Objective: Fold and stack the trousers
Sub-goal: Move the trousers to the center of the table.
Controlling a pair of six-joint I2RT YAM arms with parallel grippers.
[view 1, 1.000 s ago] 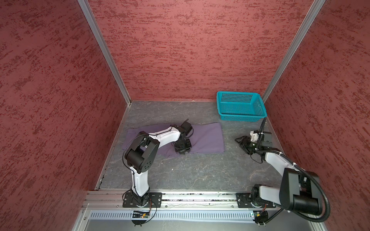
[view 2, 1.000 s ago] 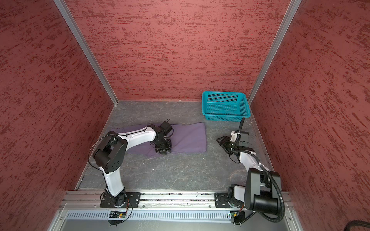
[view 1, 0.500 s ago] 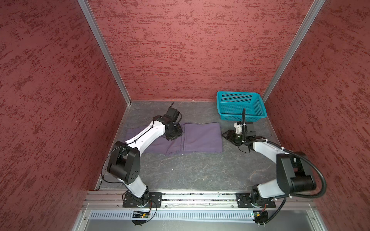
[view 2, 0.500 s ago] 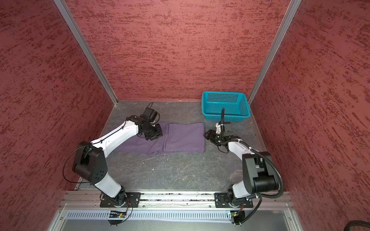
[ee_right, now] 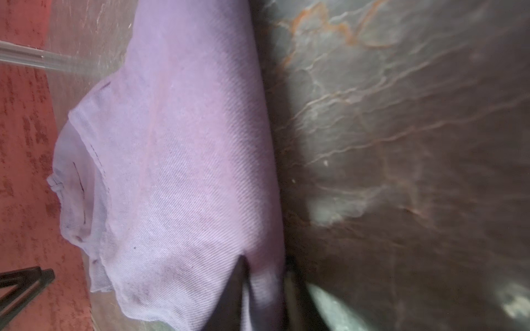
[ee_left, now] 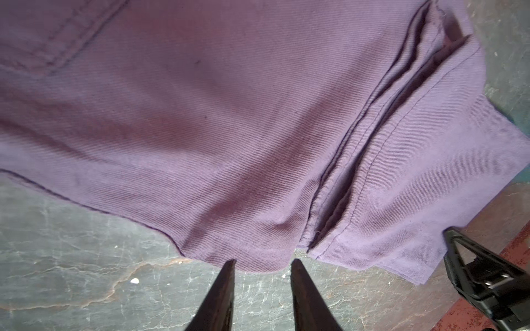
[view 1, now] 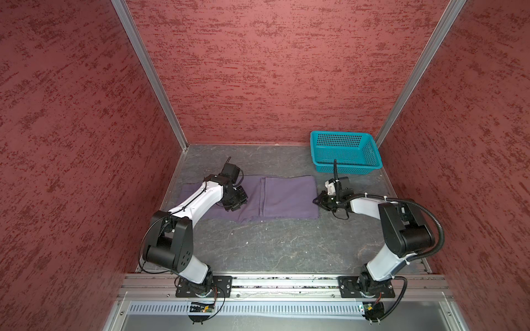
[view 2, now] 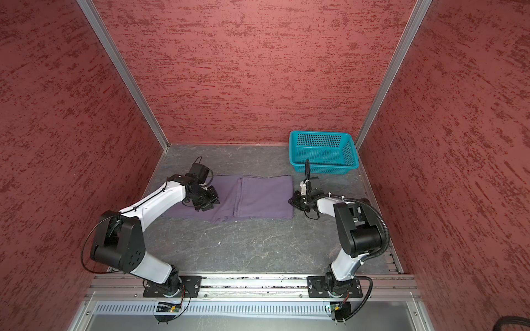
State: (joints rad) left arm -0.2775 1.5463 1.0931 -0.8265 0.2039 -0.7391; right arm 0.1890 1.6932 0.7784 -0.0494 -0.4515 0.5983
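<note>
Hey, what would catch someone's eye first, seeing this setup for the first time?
The purple trousers, partly folded, lie in the middle of the grey table; the right gripper nips their right edge, and the left gripper hovers open at their left half. A teal perforated basket sits in the far right corner.

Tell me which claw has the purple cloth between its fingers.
The right claw, pinching the edge of the trousers nearest the teal basket. The left claw is open over the cloth, holding nothing.
</note>
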